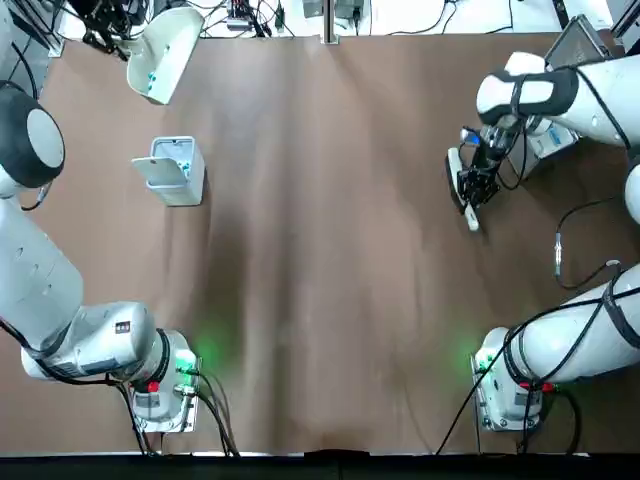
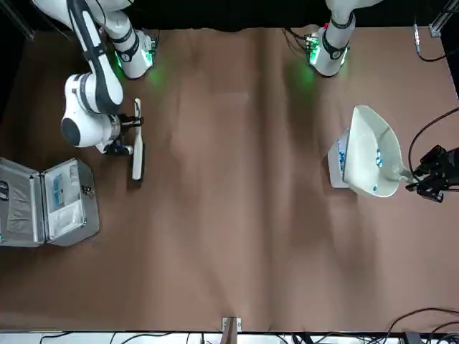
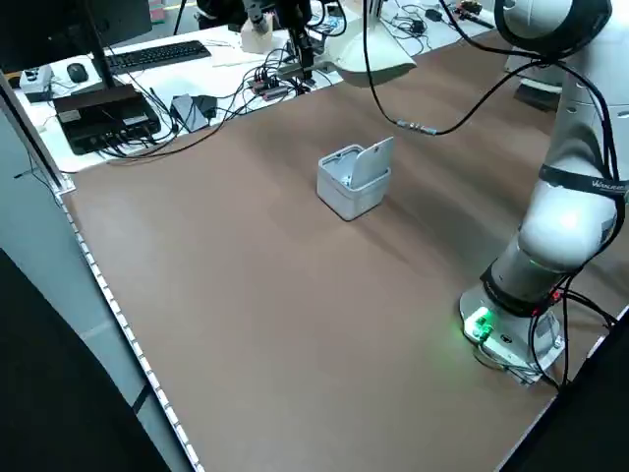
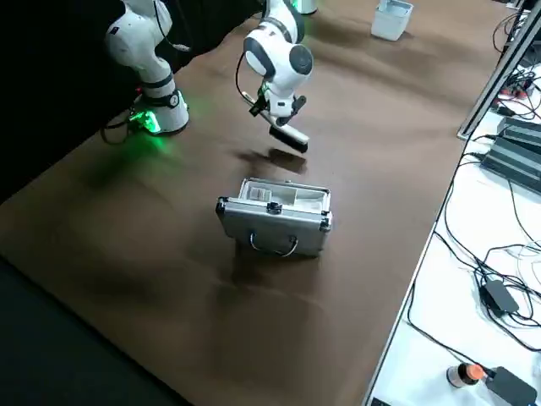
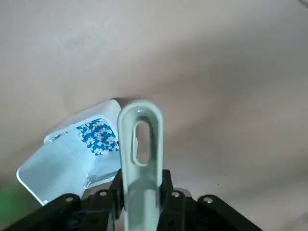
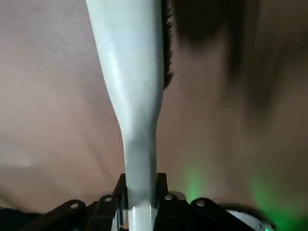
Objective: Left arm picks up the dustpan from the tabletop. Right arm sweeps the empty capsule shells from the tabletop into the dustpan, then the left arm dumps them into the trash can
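Note:
My left gripper [image 2: 428,176] is shut on the handle [image 5: 139,144] of the pale dustpan [image 2: 373,152]. It holds the pan raised and tilted over the far left of the tabletop [image 1: 330,250], beside and above the open light-grey trash can [image 1: 175,170]. A few blue capsule shells [image 2: 377,159] cling inside the pan. Many more capsule shells [image 5: 98,136] lie in the trash can. My right gripper [image 1: 478,178] hovers at the table's right side, shut on a white hand brush [image 2: 136,154] with its dark bristles above the table.
An open silver metal case [image 2: 50,201] stands at the table's far right, behind the brush. Cables [image 1: 570,250] trail near the right arm's base. A desk with a keyboard and cables [image 3: 147,69] lies beyond the far edge.

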